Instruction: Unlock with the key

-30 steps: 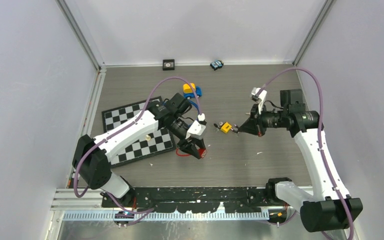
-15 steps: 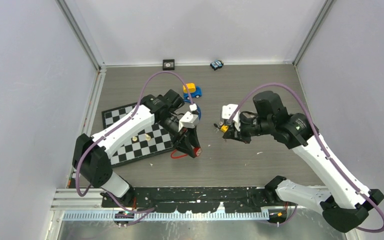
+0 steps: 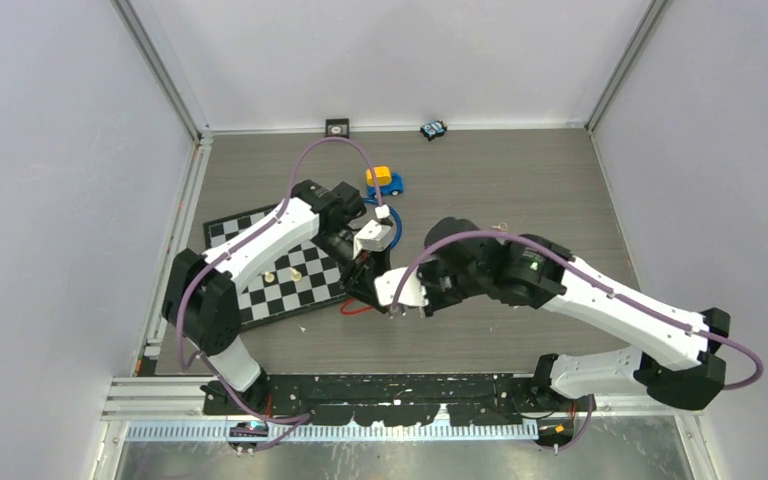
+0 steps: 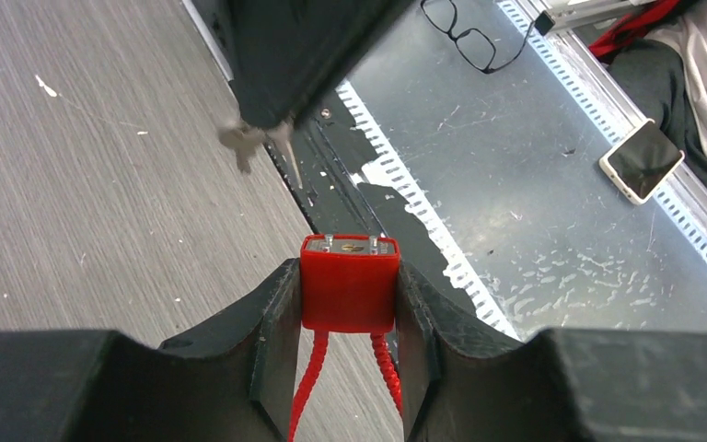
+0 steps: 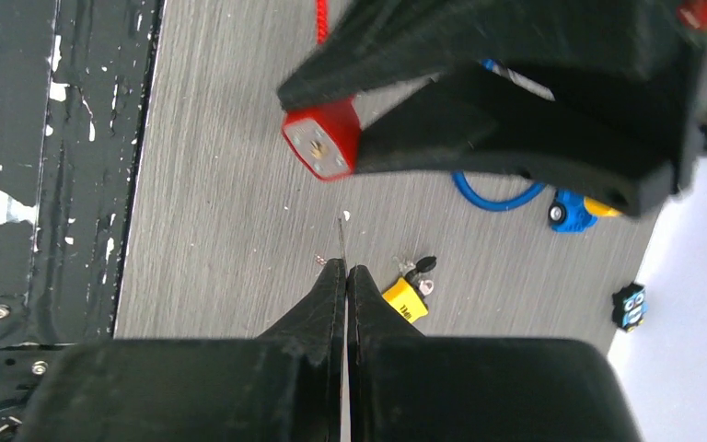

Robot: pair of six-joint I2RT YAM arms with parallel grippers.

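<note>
Left hand (image 4: 349,281) gripping the red padlock (image 4: 348,296) above the table (image 4: 74,203), I'm pinching the key (image 4: 244,143) in the closed right hand (image 5: 344,269), key tip sitting near the padlock's keyhole end, not touching.

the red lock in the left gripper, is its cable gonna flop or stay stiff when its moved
The red cable leaves the red lock as two twisted, bending strands, so it probably trails loosely. The lock body looks like a rigid block, clamped squarely in the left gripper, so it likely won't twist much when the key pushes in.
</note>
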